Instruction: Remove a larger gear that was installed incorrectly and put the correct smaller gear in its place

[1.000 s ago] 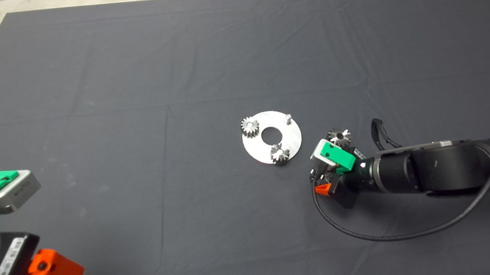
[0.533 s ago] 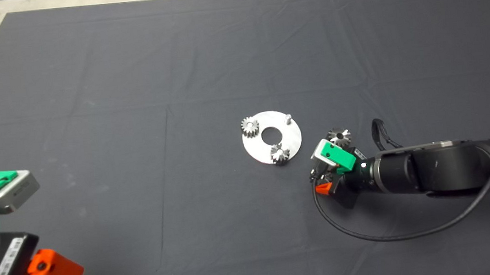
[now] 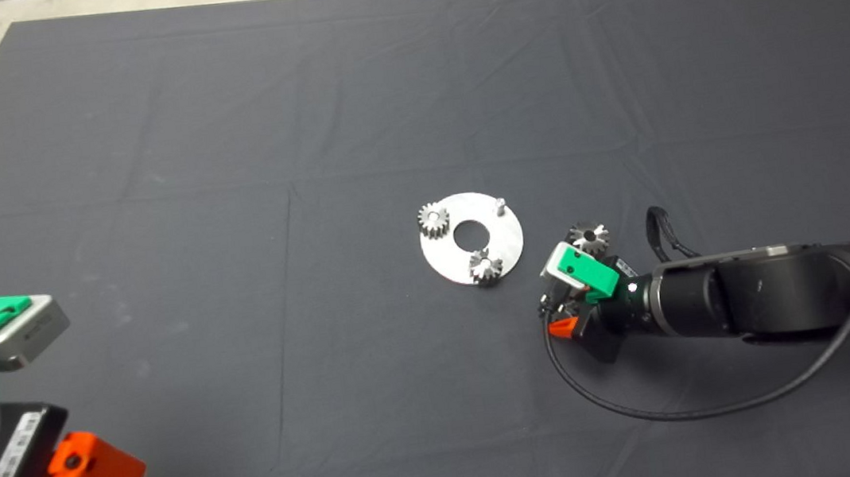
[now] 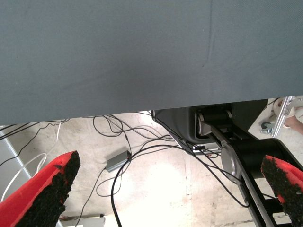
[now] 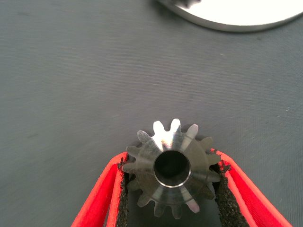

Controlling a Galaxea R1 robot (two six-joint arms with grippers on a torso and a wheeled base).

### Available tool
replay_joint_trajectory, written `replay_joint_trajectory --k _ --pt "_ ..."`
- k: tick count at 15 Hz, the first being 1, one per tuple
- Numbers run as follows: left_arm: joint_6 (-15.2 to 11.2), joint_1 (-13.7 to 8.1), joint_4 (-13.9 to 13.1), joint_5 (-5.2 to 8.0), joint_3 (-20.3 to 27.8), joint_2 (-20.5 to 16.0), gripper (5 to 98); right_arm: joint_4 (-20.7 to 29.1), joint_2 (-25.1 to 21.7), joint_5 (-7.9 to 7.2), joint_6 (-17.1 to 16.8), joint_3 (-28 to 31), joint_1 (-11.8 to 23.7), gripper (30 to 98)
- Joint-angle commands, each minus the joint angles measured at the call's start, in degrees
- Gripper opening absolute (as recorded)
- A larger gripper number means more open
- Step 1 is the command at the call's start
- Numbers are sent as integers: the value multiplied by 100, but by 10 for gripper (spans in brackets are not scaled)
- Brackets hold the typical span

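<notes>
My right gripper [image 3: 560,317] is low over the mat, just right of the round silver plate [image 3: 509,241]. In the right wrist view its black pads [image 5: 218,182] press both sides of a dark steel gear [image 5: 173,165] with a round centre hole. A second dark gear [image 3: 589,237] lies on the mat just beyond the gripper. I cannot tell which of the two is the larger gear and which the smaller gear. The plate carries two paler gears [image 3: 433,221] [image 3: 485,266] and a bare pin [image 3: 499,203]. My left gripper [image 4: 165,189] is parked open at the mat's lower left.
The right arm [image 3: 759,292] lies across the mat from the right, with a black cable [image 3: 653,412] looping in front of it. The left wrist view shows floor, cables and a dark machine base [image 4: 222,127] beyond the mat's edge.
The right gripper has crept a few pixels toward the near edge with the gear between its pads. Nothing else has moved.
</notes>
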Motion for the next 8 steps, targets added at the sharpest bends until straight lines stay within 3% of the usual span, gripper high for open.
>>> replay_joint_trajectory --k 1,3,4,6,8 --pt "-36 -72 -99 4 75 6 982 187 -6 -542 108 573 951 395" --pt "-45 -72 -106 21 72 3 982 817 -24 -789 449 790 1816 393" --pt "-45 -72 -99 21 72 3 982 1103 -20 -791 576 776 2106 393" --pt "-52 -72 -107 21 72 3 982 1369 145 -799 626 564 2326 393" --pt "-132 -72 -99 21 63 -32 982 1685 677 -879 625 -315 2326 393"
